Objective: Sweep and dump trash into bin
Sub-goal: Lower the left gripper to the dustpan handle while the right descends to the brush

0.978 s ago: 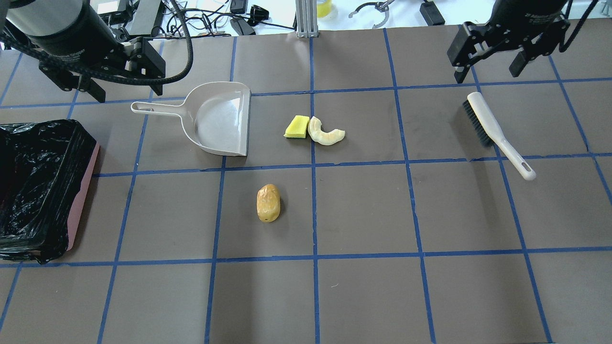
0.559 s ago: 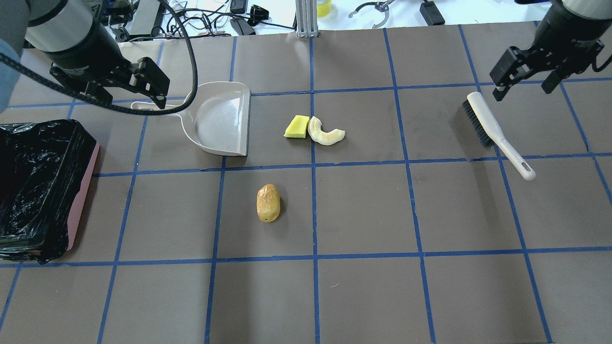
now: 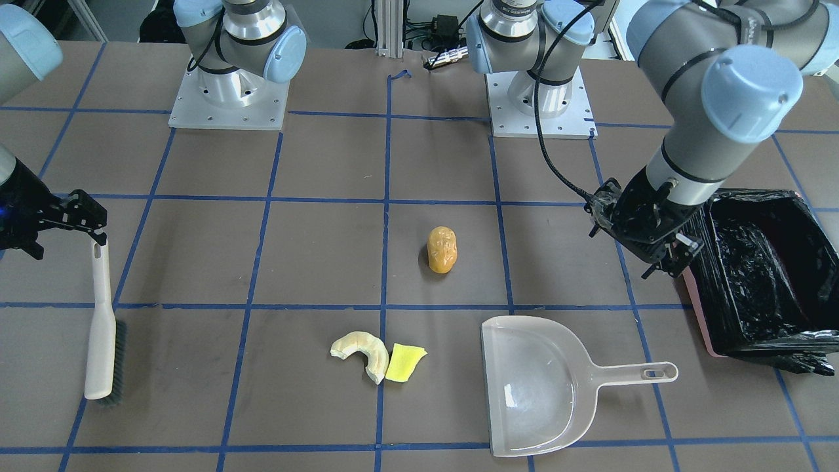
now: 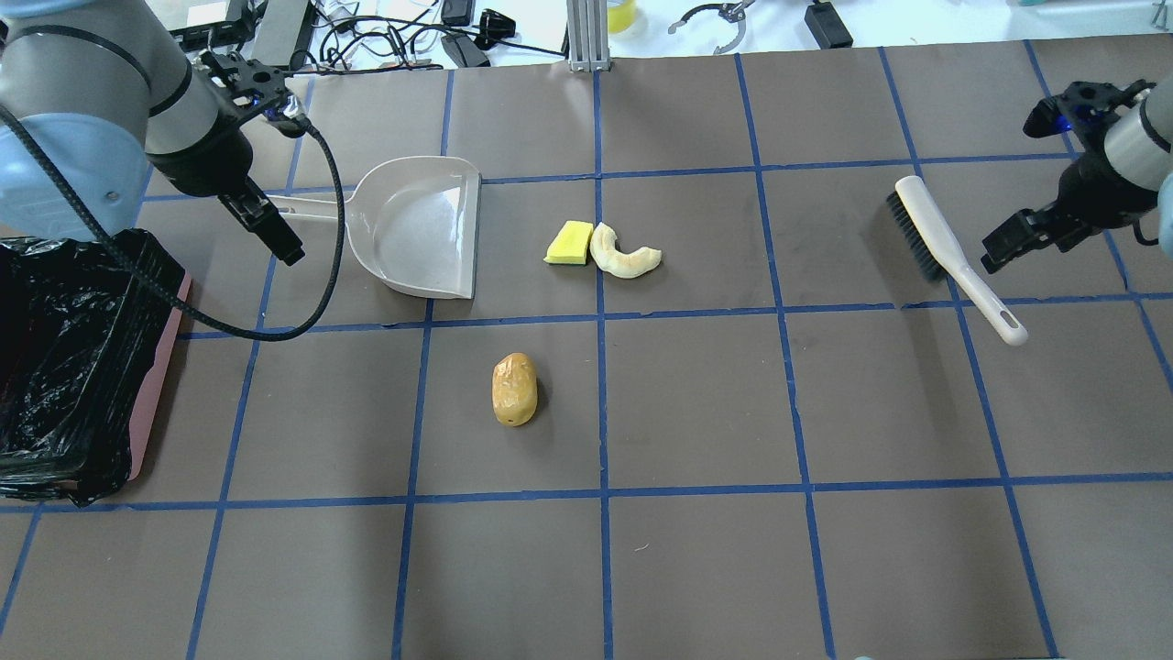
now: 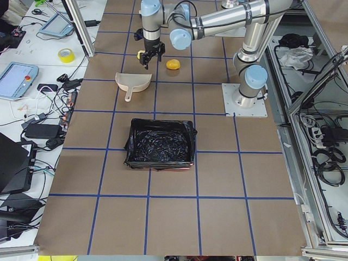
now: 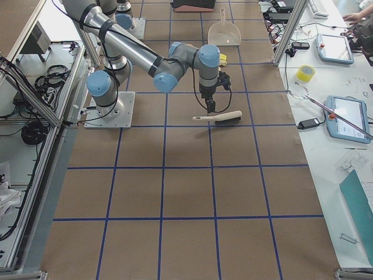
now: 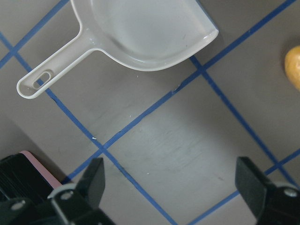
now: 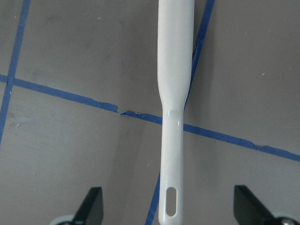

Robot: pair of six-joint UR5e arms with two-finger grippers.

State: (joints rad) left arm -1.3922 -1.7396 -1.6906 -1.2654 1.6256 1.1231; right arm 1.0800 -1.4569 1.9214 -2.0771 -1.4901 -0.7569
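Observation:
The trash lies mid-table: an orange-brown lump (image 4: 514,390) (image 3: 442,249), a cream crescent (image 4: 623,255) (image 3: 360,347) and a yellow wedge (image 4: 569,243) (image 3: 403,362) touching it. The bin (image 4: 158,371) (image 3: 754,295) with its black bag stands at the table's left end. My left gripper (image 4: 275,234) (image 3: 655,252) (image 7: 171,187) is open and empty, hovering beside the dustpan handle, between dustpan and bin. My right gripper (image 4: 1017,240) (image 3: 62,229) (image 8: 168,206) is open, its fingers well above the brush handle's end, not touching it.
A translucent grey dustpan (image 4: 422,229) (image 3: 544,387) (image 7: 140,28) lies left of the crescent and wedge, mouth toward them, handle toward the bin. A white brush (image 4: 944,247) (image 3: 101,328) (image 8: 174,70) lies at the right. Cables and gear sit beyond the far edge.
My left gripper has swung down across the dustpan handle and turned. My right gripper has moved right and down, from the brush head to the handle's end. No object has moved.

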